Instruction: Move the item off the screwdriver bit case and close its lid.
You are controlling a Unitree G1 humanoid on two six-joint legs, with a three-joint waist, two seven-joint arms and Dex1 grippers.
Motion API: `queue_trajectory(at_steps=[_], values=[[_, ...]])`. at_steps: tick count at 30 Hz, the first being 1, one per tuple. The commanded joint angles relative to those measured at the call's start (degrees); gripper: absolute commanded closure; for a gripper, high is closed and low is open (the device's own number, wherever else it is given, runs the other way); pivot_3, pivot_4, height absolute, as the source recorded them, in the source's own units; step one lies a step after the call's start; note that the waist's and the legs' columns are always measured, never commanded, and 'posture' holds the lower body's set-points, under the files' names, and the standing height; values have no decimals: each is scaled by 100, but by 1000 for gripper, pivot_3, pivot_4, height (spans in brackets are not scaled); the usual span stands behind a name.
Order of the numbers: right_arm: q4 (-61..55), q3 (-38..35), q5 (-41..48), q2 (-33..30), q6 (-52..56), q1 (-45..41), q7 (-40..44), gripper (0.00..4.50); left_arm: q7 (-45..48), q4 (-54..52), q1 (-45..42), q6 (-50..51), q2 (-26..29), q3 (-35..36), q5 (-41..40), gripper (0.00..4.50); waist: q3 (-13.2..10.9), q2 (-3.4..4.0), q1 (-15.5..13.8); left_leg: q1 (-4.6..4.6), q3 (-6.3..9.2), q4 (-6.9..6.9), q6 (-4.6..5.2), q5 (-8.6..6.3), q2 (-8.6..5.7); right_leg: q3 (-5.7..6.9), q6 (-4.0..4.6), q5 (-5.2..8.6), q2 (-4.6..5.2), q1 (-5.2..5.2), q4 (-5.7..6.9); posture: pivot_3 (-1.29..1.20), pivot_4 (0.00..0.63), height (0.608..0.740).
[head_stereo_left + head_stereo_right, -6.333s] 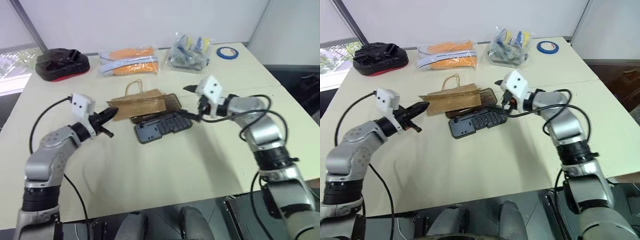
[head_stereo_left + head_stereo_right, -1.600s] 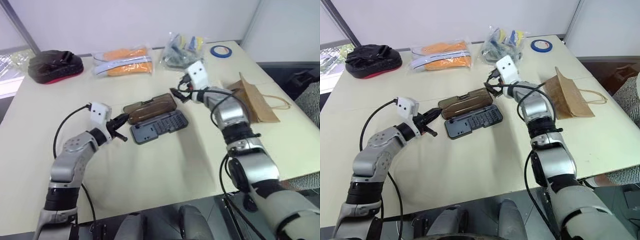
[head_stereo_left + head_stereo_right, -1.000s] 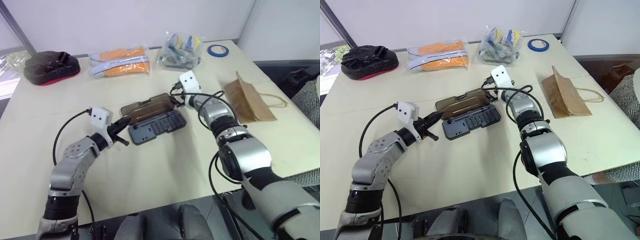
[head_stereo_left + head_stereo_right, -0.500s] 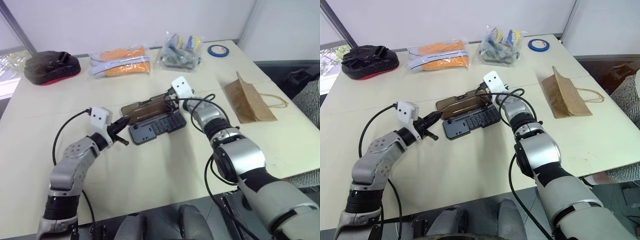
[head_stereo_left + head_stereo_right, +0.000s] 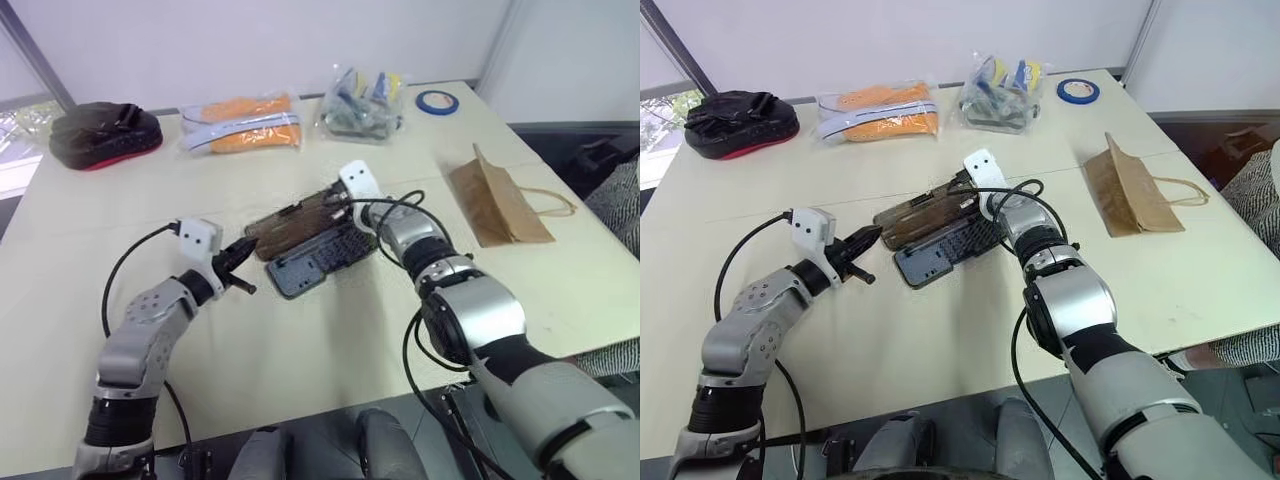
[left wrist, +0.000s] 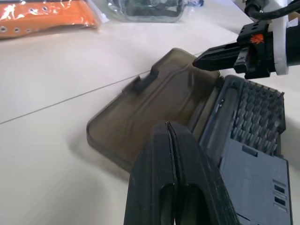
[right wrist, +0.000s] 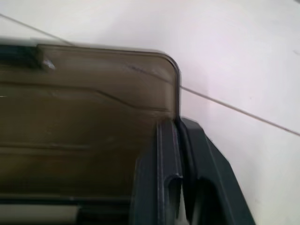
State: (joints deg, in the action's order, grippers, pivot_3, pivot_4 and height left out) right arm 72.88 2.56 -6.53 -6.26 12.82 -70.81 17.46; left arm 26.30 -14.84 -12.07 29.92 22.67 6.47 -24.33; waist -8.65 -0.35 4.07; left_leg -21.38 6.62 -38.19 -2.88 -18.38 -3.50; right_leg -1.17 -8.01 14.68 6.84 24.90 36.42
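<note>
The right claw (image 5: 962, 195) is pinched closed on the edge of the smoky lid (image 5: 925, 216), which lies open behind the bit case (image 5: 940, 250). The left claw (image 5: 866, 238) is closed, near the case. The paper bag (image 5: 1127, 194) lies well apart, to the right claw's right.
</note>
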Motion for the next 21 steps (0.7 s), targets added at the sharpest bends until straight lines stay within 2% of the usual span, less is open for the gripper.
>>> queue_trajectory(at_steps=[1,5,10,14,18,21], values=[[-19,-20,-11,-30,79,-127,51,4441,-23,-220,-60,-102,71,178,-24,4500,0,0,5,0,0,0,0,0,0,0,0,0,0,0,0,0,150,740],[-38,-37,11,-30,173,-115,100,4441,-52,-215,-62,-122,84,193,-21,4500,0,1,6,1,0,1,0,0,1,0,0,0,0,1,3,0,150,740],[-239,-89,91,-84,904,-68,116,4441,-42,-165,-94,-144,92,213,2,4500,1,1,-3,1,1,0,0,0,1,1,0,0,0,0,5,0,150,740],[-862,-127,218,-170,2206,10,214,4441,-37,-113,-120,-174,86,197,29,4500,2,2,-12,1,4,-1,0,0,0,1,0,0,0,-1,6,0,150,740],[-2410,29,404,-277,4270,400,521,4441,-14,-58,-156,-193,73,143,52,4500,3,3,-23,0,9,-1,0,0,0,2,0,0,0,-1,8,0,150,740],[-3757,232,494,-402,5234,848,640,4441,9,3,-198,-199,72,127,61,4500,8,4,-37,-1,11,-1,0,0,-1,3,0,0,1,-2,9,0,150,740]])
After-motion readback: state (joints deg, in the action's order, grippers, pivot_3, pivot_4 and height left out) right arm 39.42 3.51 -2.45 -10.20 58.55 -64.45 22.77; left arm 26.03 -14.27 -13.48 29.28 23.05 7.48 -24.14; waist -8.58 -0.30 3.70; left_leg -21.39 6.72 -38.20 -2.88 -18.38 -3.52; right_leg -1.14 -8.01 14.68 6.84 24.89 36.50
